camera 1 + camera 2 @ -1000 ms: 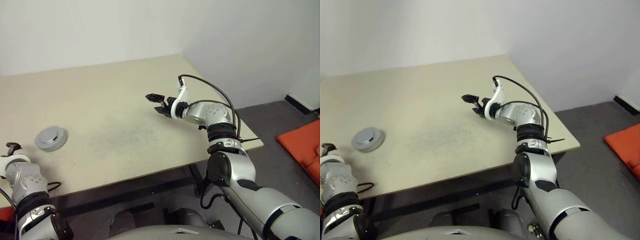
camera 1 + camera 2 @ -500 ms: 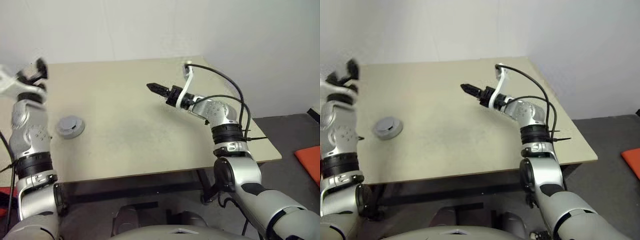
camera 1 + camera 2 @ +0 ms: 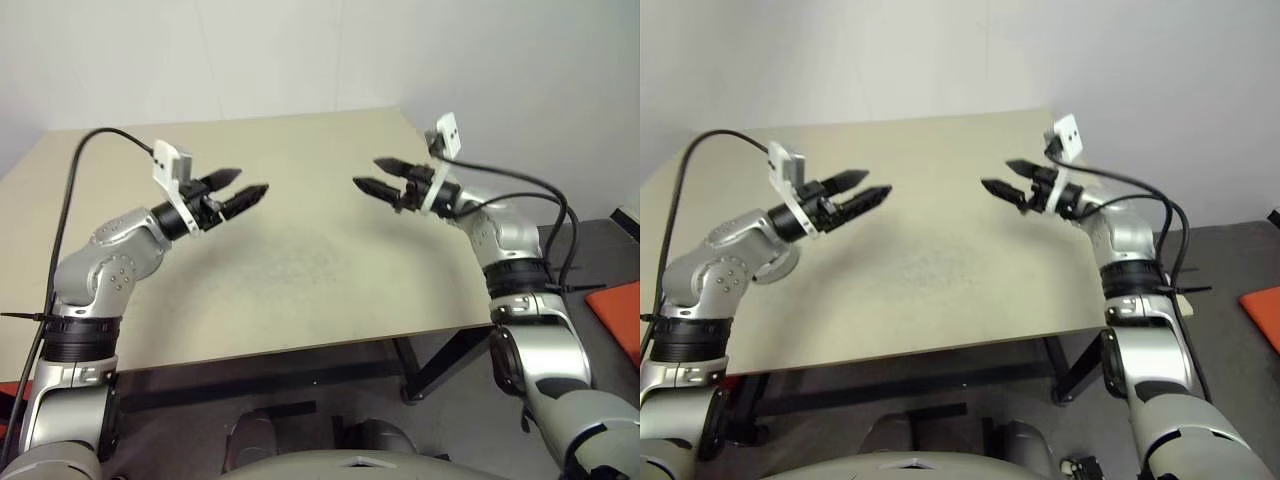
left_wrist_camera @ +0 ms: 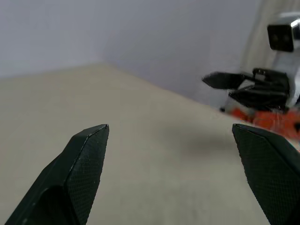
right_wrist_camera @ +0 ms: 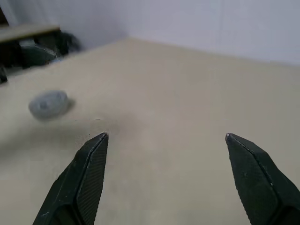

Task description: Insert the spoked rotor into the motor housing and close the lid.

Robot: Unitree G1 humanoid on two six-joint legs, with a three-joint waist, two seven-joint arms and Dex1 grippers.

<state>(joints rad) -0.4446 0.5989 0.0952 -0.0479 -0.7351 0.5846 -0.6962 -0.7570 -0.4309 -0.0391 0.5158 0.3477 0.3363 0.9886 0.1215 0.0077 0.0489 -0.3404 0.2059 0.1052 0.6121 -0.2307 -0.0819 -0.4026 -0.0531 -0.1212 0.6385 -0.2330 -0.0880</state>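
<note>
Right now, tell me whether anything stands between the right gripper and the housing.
Nothing visible does. In the right wrist view, only bare table lies between the open right gripper and the housing. The left arm is raised near the housing, but not across that line.

A broad bare stretch of the bench (image 3: 300,270) is left free between the left gripper (image 3: 252,194) and the right gripper (image 3: 366,176), both held above it with fingers parted, while a round grey housing (image 5: 48,103) is seen near the left arm.
</note>
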